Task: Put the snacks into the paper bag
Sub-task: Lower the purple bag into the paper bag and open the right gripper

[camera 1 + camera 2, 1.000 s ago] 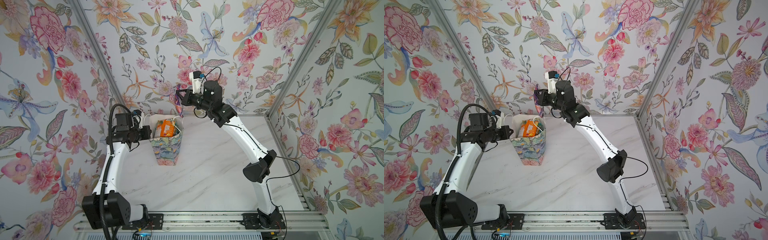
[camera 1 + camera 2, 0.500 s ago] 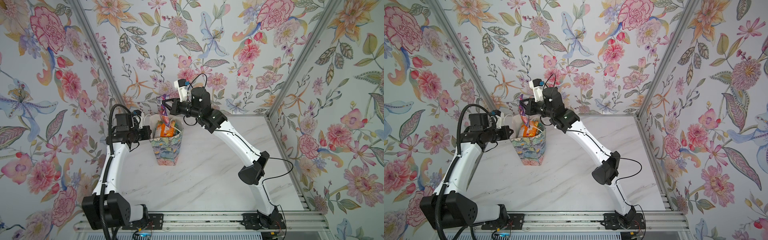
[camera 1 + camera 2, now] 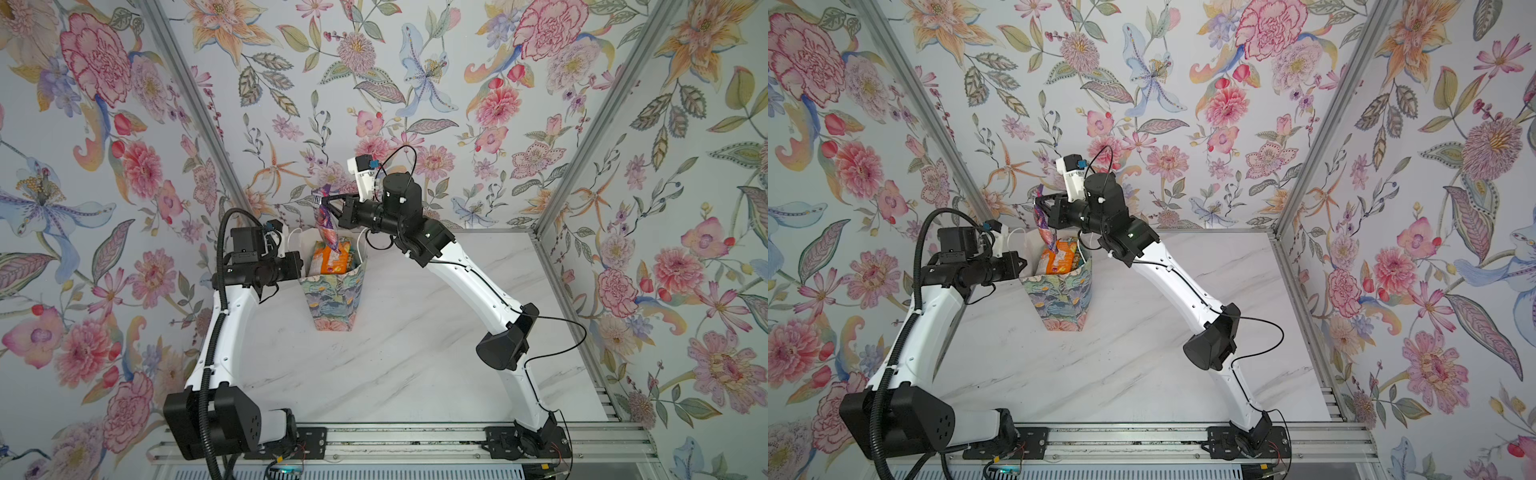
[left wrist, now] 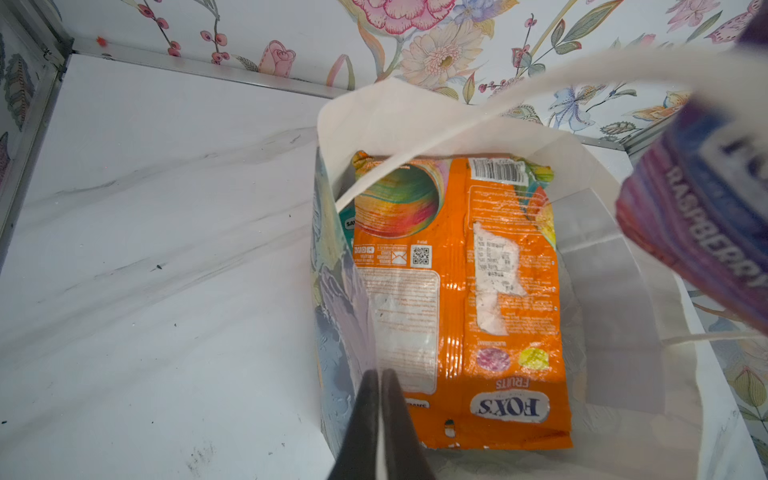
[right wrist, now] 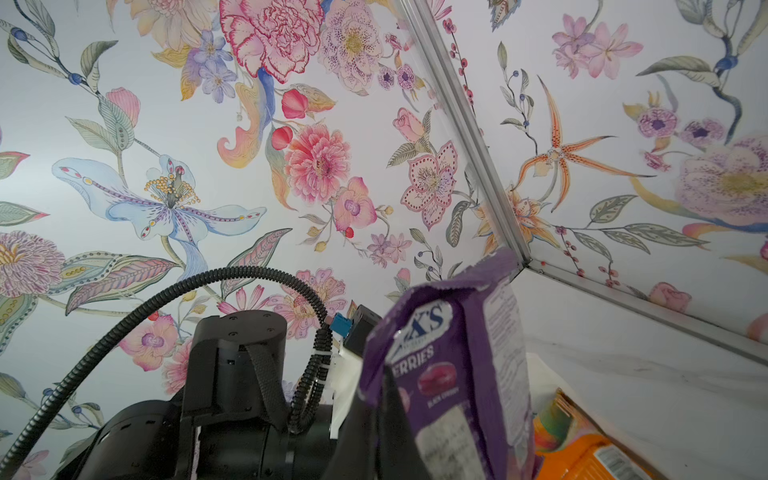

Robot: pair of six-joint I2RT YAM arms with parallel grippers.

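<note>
The left claw (image 4: 380,374) is pinched together on a side wall of the paper bag (image 3: 332,299), probably to hold its mouth open and steady it on the table (image 3: 415,353). The right claw (image 3: 329,202) is clamped on a purple packet (image 3: 324,222) hanging over the opening, printed "RASPBERRY". An orange packet (image 4: 457,291) marked "FOX'S FRUITS" lies inside the bag

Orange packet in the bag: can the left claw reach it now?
Probably not: the left claw is shut on the wall of the paper bag, and the purple packet hangs over the mouth.
</note>
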